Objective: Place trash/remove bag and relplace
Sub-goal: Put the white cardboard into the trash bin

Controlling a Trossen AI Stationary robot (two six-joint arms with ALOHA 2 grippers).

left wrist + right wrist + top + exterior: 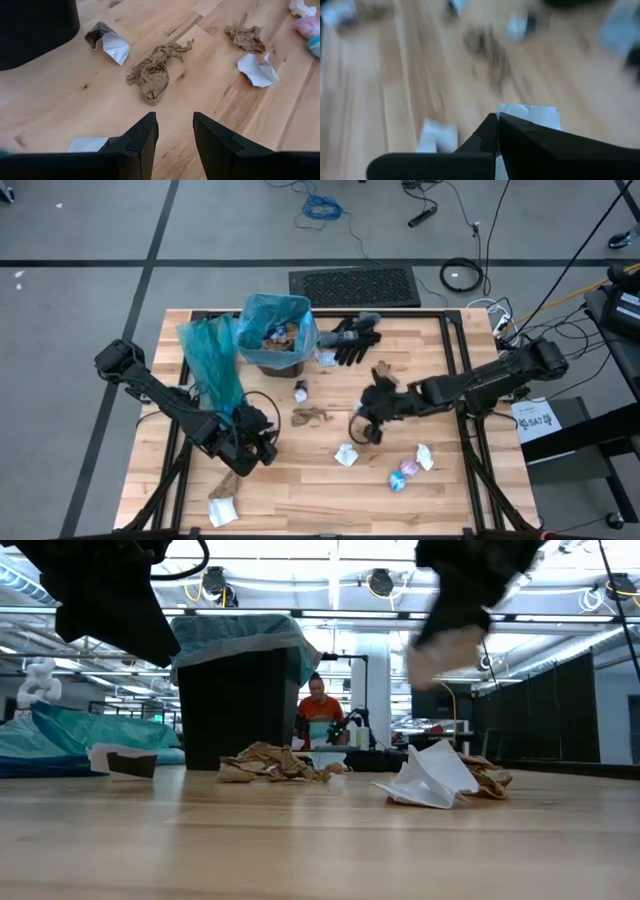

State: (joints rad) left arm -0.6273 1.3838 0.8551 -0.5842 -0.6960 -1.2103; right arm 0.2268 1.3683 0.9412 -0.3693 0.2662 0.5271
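Right gripper (368,430) hovered over mid-table, fingers pressed together on a white paper scrap (536,116), seen pinched at the tips in the right wrist view and hanging pale below the arm in the low view. Left gripper (262,448) hovered well above the table near the left front of the wooden table (450,490), fingers (142,140) apart with nothing between them, aimed at a crumpled brown paper scrap (155,70) on bare wood.

Stood at the table's far side: black bin (275,345) lined with a teal bag (260,315), scraps already inside. Lay just left of it: a loose teal bag (212,360), draped toward the left arm. Rested just right of the bin: black gloves (352,340).

Scattered across the middle and front: a small white scrap (300,391) near the bin, brown scrap (312,416) between the two grippers, white scrap (346,455) below the right gripper, another white one (424,457) beside a blue-pink wrapper (402,475), and a white-and-brown piece (222,510) at the front left edge. One more brown scrap (382,368) lay beside the gloves.

Beyond the table, in the low view: a person (318,710) in an orange top, far back.
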